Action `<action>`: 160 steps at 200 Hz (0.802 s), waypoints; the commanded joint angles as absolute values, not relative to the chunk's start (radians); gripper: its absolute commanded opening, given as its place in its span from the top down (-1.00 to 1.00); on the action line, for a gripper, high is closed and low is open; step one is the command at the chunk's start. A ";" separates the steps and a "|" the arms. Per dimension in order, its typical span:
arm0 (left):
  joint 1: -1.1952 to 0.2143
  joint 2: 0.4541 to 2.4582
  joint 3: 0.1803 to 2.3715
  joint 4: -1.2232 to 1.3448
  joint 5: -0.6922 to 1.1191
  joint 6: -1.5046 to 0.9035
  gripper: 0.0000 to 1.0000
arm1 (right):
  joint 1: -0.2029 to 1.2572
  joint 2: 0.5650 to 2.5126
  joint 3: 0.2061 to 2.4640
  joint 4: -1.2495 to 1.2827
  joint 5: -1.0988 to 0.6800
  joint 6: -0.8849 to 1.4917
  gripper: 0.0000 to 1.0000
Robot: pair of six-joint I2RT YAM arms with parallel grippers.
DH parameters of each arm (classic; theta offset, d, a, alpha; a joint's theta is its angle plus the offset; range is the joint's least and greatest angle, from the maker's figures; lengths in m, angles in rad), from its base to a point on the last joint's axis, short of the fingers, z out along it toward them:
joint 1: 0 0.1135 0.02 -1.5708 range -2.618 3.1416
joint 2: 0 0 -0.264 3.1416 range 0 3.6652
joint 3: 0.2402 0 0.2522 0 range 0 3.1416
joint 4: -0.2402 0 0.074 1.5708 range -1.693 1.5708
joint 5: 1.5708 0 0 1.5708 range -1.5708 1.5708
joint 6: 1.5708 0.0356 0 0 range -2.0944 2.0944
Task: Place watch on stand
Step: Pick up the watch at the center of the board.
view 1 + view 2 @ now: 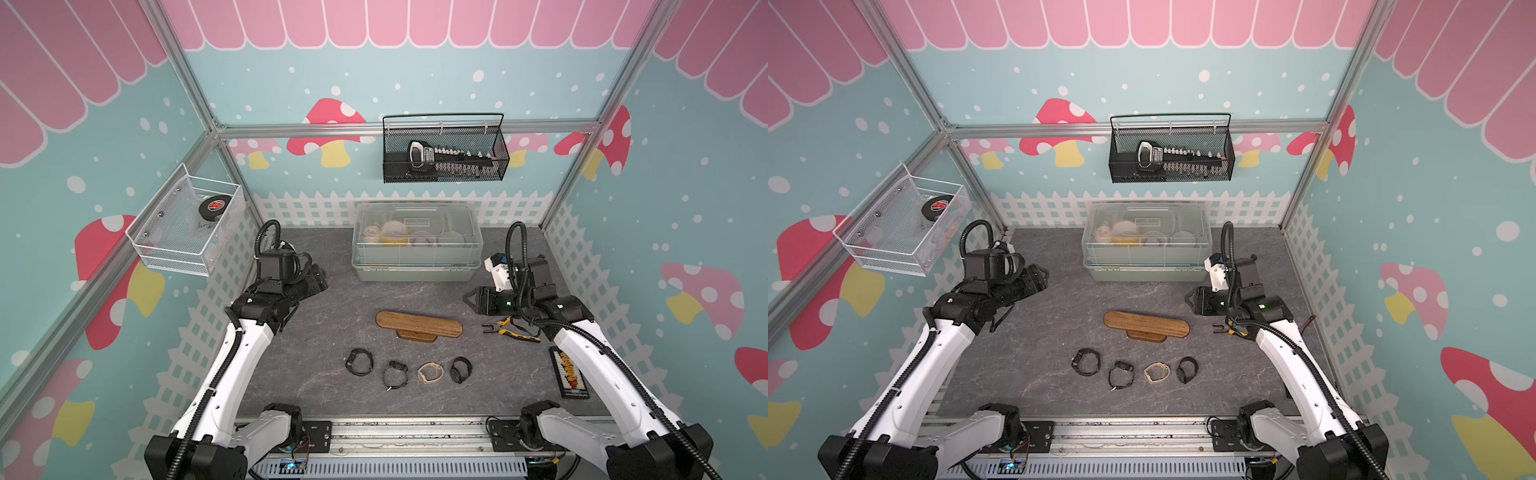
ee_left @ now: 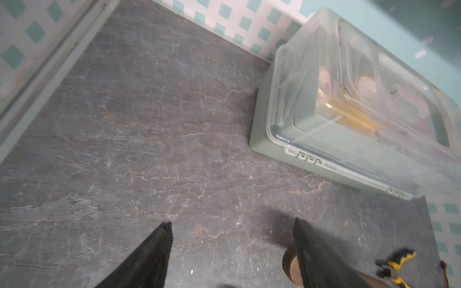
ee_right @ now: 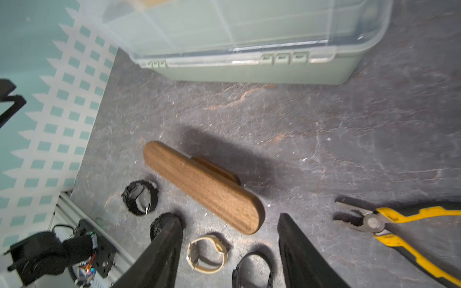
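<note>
The wooden stand [image 1: 419,325] [image 1: 1146,324] stands mid-table with a bare bar; it also shows in the right wrist view [image 3: 203,185]. Several watches lie in a row in front of it: black ones [image 1: 350,363] and a beige one [image 1: 422,373] [image 3: 207,270]. My right gripper [image 1: 467,299] [image 3: 229,219] hangs open, above the table to the right of the stand and behind the watch row, holding nothing. My left gripper [image 1: 319,277] [image 2: 233,227] is open and empty over bare table at the left rear, far from the watches.
A clear lidded plastic box [image 1: 417,249] sits at the back centre. Yellow-handled pliers [image 1: 513,328] and a black tray of small parts [image 1: 569,378] lie under the right arm. Wire baskets [image 1: 187,224] [image 1: 444,149] hang on the left and back walls.
</note>
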State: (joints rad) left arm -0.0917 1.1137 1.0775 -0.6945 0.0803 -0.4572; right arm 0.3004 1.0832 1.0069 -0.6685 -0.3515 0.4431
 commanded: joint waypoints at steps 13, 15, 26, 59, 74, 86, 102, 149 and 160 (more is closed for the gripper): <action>-0.058 1.164 1.084 -0.770 0.262 -0.458 -0.60 | 0.461 1.070 1.022 -0.765 -0.300 0.479 -0.29; -0.054 1.167 1.083 -0.769 0.269 -0.461 -0.61 | 0.471 1.071 1.022 -0.767 -0.296 0.484 -0.30; -0.041 1.179 1.076 -0.767 0.304 -0.471 -0.61 | 0.535 1.077 1.023 -0.766 -0.267 0.509 -0.38; -0.028 1.157 1.062 -0.764 0.321 -0.476 -0.60 | 0.728 1.130 1.046 -0.745 -0.171 0.576 -0.45; -0.021 1.123 1.057 -0.767 0.294 -0.479 -0.60 | 0.806 1.178 1.059 -0.710 -0.156 0.601 -0.30; -0.013 1.097 1.055 -0.779 0.260 -0.482 -0.61 | 0.861 1.230 1.076 -0.677 -0.144 0.613 -0.25; 0.010 1.070 1.055 -0.804 0.220 -0.483 -0.61 | 0.925 1.310 1.116 -0.657 -0.116 0.616 -0.20; 0.156 1.029 1.024 -0.858 0.203 -0.511 -0.67 | 1.031 1.551 1.288 -0.610 -0.135 0.599 -0.16; 0.194 1.033 1.011 -0.860 0.233 -0.516 -0.67 | 1.042 1.608 1.332 -0.608 -0.154 0.593 -0.15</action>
